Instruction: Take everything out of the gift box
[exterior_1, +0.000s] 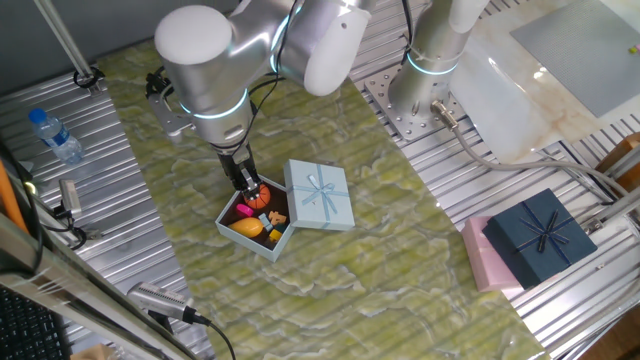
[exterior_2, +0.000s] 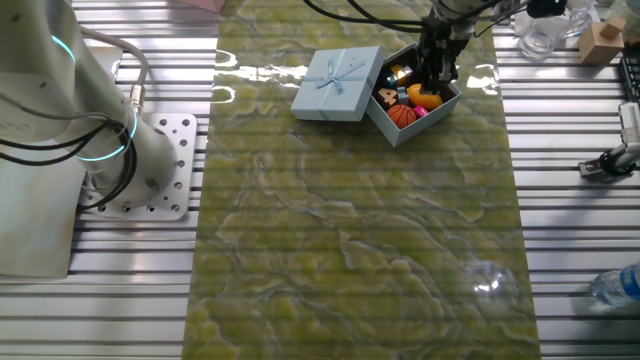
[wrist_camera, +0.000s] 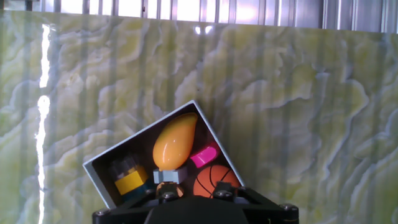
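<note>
The pale-blue gift box (exterior_1: 232, 238) stands open on the green marbled mat, and its bowed lid (exterior_1: 320, 195) lies against its right side. Inside are an orange basketball (exterior_1: 259, 196), a yellow-orange mango (exterior_1: 248, 228), a magenta piece (exterior_1: 243, 211) and small orange bits (exterior_1: 276, 217). My gripper (exterior_1: 247, 183) hovers above the box beside the basketball. In the hand view the fingers stand apart over the box's near corner, with the gripper (wrist_camera: 194, 194) open. Ahead of them lie the basketball (wrist_camera: 214, 179), mango (wrist_camera: 174, 142), magenta piece (wrist_camera: 205, 155) and a yellow block (wrist_camera: 130, 182). The other fixed view shows the box (exterior_2: 440, 108), the lid (exterior_2: 338, 85) and the gripper (exterior_2: 437, 62).
A dark navy box with a bow (exterior_1: 540, 235) sits on a pink box (exterior_1: 478, 262) at the right edge. A water bottle (exterior_1: 55, 135) stands on the ribbed metal at the left. The arm's base (exterior_1: 430, 90) stands to the right of the mat.
</note>
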